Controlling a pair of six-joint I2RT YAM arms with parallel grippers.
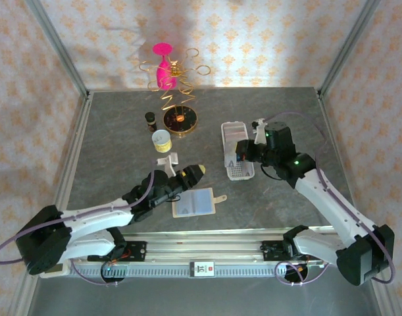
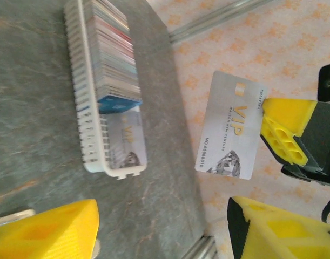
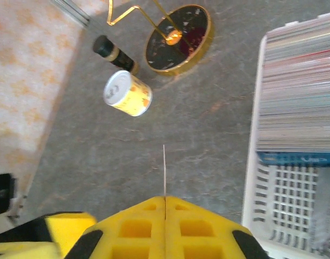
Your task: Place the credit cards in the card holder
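Credit card (image 2: 231, 125), silver-grey w/ "VIP" print, is clamped by one long edge in the right jaws, whose yellow pads (image 3: 154, 226) are pressed tight on it. From the right wrist the card (image 3: 165, 167) shows edge-on as a thin line. It's up off the desk (image 1: 122, 145), high over the white basket (image 1: 240, 172). Basket's far part is packed w/ more cards (image 2: 113, 54) standing on edge, a blue one (image 2: 119, 103) at the stack's front, and one VIP card (image 2: 127, 141) flat on the dotted base at the near end. Left jaws are spread wide w/ nothing btwn them, near a pale blue wallet (image 1: 194, 203). Can (image 3: 128, 94), small dark bottle (image 3: 115, 53) & gold-rimmed dish (image 3: 175, 40) sit apart from the basket.
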